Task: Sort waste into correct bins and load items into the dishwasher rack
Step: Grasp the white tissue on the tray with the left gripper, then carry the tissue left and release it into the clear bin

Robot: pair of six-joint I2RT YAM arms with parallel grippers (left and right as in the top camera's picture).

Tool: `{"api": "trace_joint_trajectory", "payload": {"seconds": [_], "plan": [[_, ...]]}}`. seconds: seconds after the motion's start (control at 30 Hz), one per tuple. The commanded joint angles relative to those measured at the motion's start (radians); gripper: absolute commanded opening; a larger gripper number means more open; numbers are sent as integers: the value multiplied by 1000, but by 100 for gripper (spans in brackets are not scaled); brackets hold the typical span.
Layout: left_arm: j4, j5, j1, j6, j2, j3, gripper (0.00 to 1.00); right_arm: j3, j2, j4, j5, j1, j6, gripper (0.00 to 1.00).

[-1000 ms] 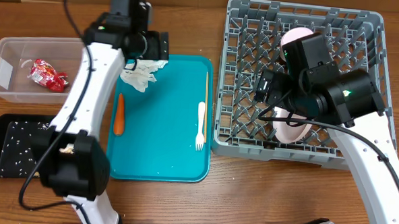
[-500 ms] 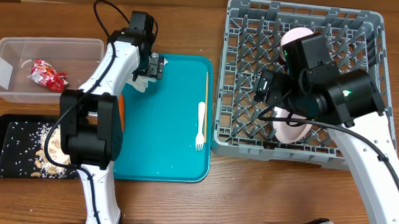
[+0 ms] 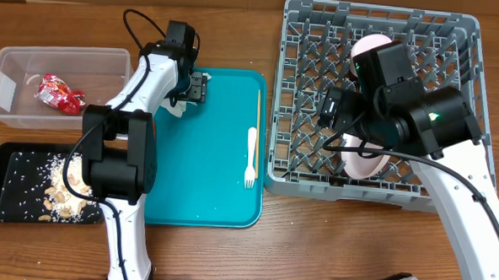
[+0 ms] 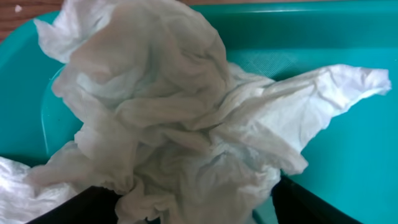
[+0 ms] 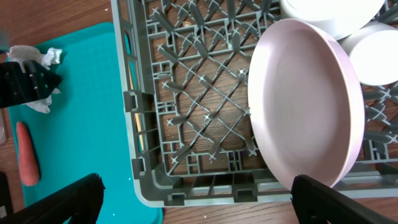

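A crumpled white napkin (image 4: 180,106) lies at the far left corner of the teal tray (image 3: 201,184). My left gripper (image 3: 193,87) is low over it and open, a finger on each side of the napkin (image 4: 199,208). The orange carrot (image 5: 26,163) lies on the tray's left side, mostly hidden under the arm in the overhead view. A white fork (image 3: 250,157) and chopsticks (image 3: 258,111) lie at the tray's right. My right gripper (image 3: 339,119) is open and empty above the grey rack (image 3: 296,41), beside an upright pink plate (image 5: 305,99).
A clear tub (image 3: 4,62) at the far left holds a red wrapper (image 3: 59,94). In front of it a black tray (image 3: 4,159) holds rice scraps (image 3: 66,187). White bowls (image 5: 329,12) stand at the rack's back right.
My left gripper has come down from above the tray's far edge onto the napkin, which it now mostly covers in the overhead view. The right arm has not moved.
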Motion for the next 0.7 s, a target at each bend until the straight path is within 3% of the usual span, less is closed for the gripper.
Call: {"api": "trace_joint_trajectory", "payload": {"seconds": [0.0, 0.13, 0.2, 0.67], "plan": [[-1, -2, 1, -7, 16, -1, 58, 14, 0, 5, 11, 0, -1, 100], [-12, 2, 0, -8, 11, 2, 13, 14, 0, 5, 11, 0, -1, 100], [-53, 1, -6, -7, -2, 24, 4, 14, 0, 5, 11, 0, -1, 100], [-457, 10, -12, -42, -70, 480, 4, 14, 0, 5, 11, 0, -1, 100]]}}
